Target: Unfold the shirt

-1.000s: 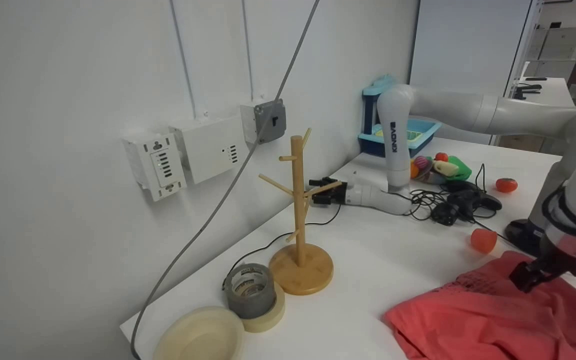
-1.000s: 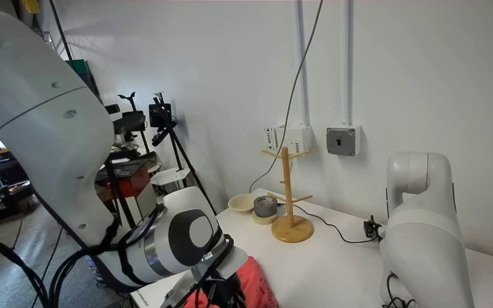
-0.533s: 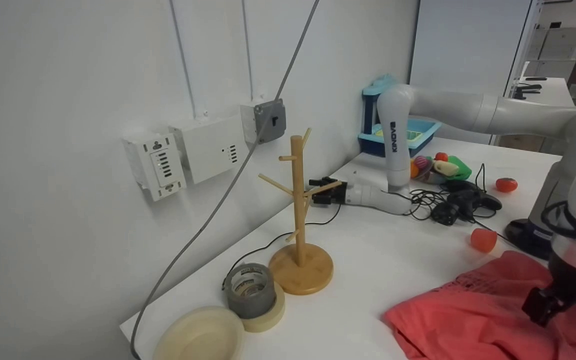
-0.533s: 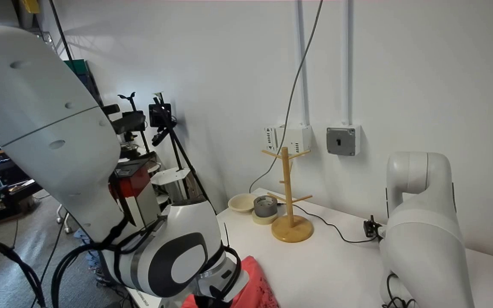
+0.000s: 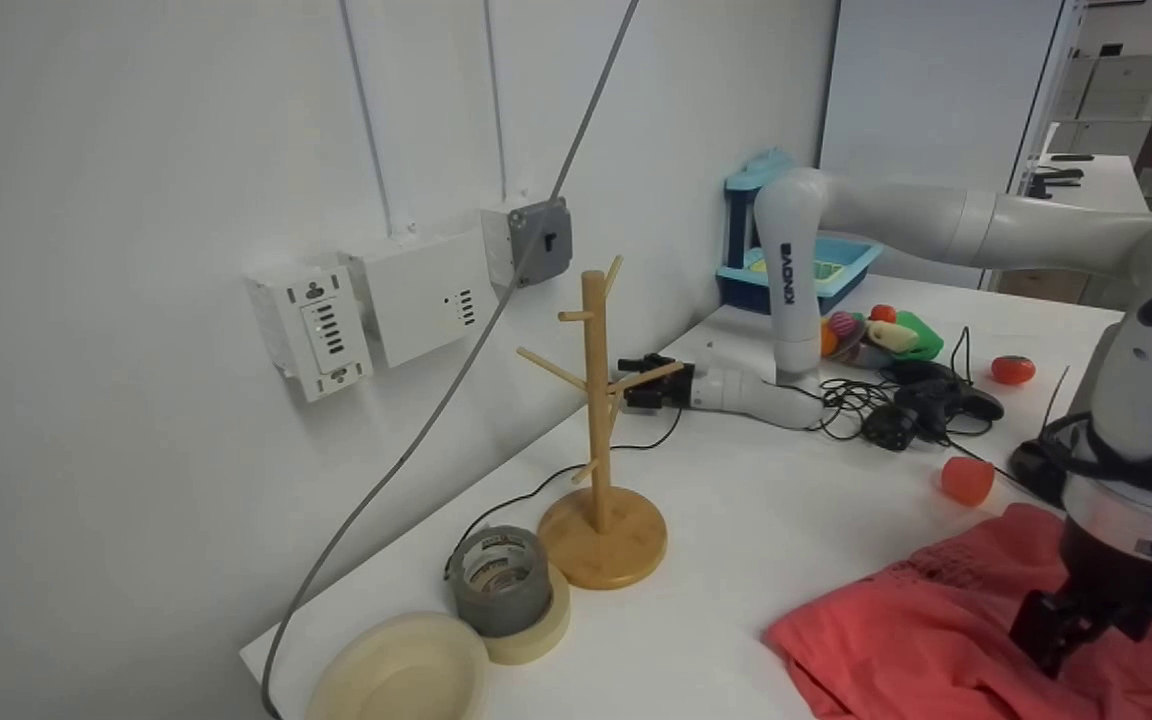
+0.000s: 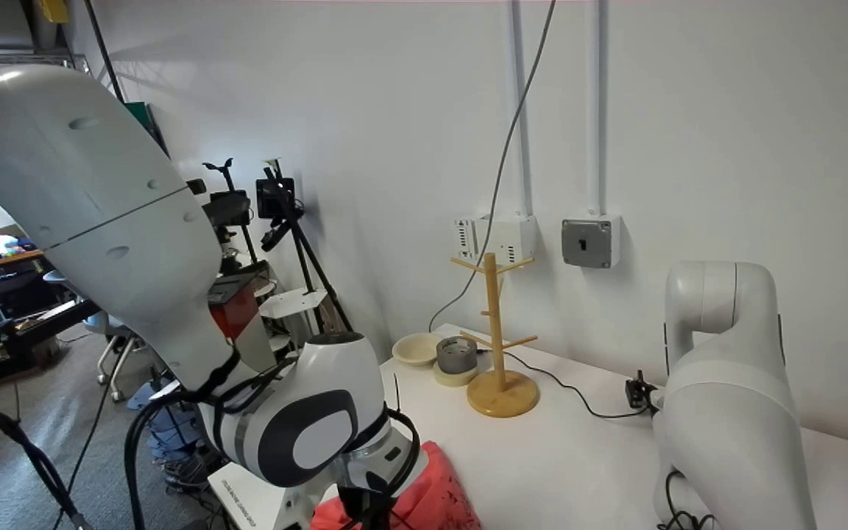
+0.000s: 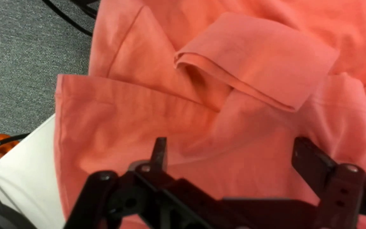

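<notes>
1. A smooth, flat white wall [image 5: 166,150] fills the background in both exterior views.
2. A white, flat-topped table [image 5: 726,560] stands along it; in the wrist view an edge of it shows at the left.
3. A white, rounded, jointed robot arm [image 6: 166,287], trimmed in black, slants down over the table in an exterior view.
4. A pale grey, tubular second arm [image 5: 906,220], lettered KINOVA, bends down to the tabletop.
5. A red cloth shirt [image 5: 956,630] lies on the table in creased, overlapping layers. In the wrist view a doubled flap lies on top, and part of the cloth shows past the table's edge against grey speckled carpet [image 7: 27,60].
6. A tan wooden stand [image 5: 598,430], a round post with pegs on a disc base, is upright, well apart from the shirt.
7. The black, two-fingered, jointed gripper [image 7: 230,143] is over the shirt, its fingers [image 7: 311,162] spread wide with red cloth showing in the gap. Whether the tips touch the cloth, I cannot tell.
8. A cream, shallow, round bowl [image 5: 401,670] sits near a corner of the table.
9. A cream, ring-shaped tape roll [image 5: 541,640] lies flat just beside the stand's base.
10. A grey, ring-shaped tape roll [image 5: 504,605] is stacked on the cream one.
11. A stubby red-orange piece [image 5: 967,481], material unclear, rests near the shirt.
</notes>
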`<action>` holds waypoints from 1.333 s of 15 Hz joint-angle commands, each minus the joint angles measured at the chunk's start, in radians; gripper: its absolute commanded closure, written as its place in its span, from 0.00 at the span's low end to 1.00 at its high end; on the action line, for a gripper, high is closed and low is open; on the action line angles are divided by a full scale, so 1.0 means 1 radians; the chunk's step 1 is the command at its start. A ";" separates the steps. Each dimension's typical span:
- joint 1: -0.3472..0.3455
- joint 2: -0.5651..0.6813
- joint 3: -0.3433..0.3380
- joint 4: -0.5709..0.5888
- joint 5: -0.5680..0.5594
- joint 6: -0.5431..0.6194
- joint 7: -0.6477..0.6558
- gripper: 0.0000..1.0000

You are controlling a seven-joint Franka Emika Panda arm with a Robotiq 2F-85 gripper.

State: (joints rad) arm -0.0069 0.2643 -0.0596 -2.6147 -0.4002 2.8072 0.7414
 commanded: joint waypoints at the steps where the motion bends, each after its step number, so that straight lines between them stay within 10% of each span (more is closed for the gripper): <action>1: 0.096 0.051 -0.081 0.054 0.008 0.001 0.006 0.00; 20: 0.201 0.244 -0.033 0.267 0.265 0.030 -0.121 0.00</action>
State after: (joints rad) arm 0.1675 0.4727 -0.1058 -2.3940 -0.1843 2.8135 0.6761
